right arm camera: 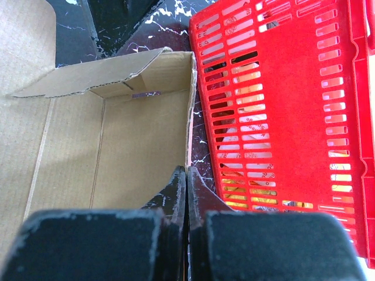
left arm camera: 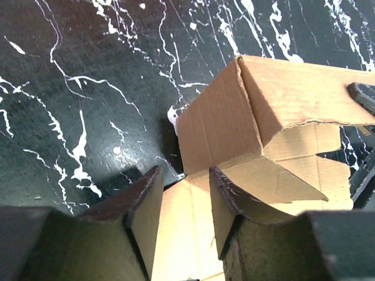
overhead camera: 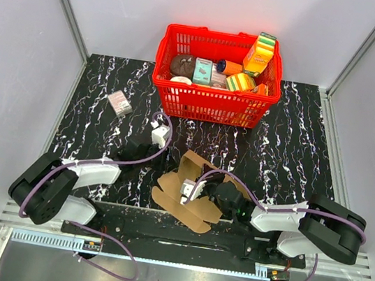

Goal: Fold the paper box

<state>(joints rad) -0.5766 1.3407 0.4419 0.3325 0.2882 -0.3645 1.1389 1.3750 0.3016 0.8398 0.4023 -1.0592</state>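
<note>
At the near edge of the black marbled bench (overhead camera: pixel 292 149): brown kraft cardboard paper box (right arm camera: pixel 135 134), half-erected; judged light, stiffish, crushable; the right pincer (right arm camera: pixel 186 172) pinches a wall edge, the apt hold; the left pincer (left arm camera: pixel 184 175) gapes, gripping nothing.

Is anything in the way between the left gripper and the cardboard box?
Nothing visible. The open left gripper is right at the paper box, cardboard showing between its fingers; the right gripper pinches one wall.

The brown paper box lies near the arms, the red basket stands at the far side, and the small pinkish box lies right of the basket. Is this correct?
No. The top external view shows the small pinkish box lying left of the red basket, not right. The paper box and the red basket are as you say.
</note>
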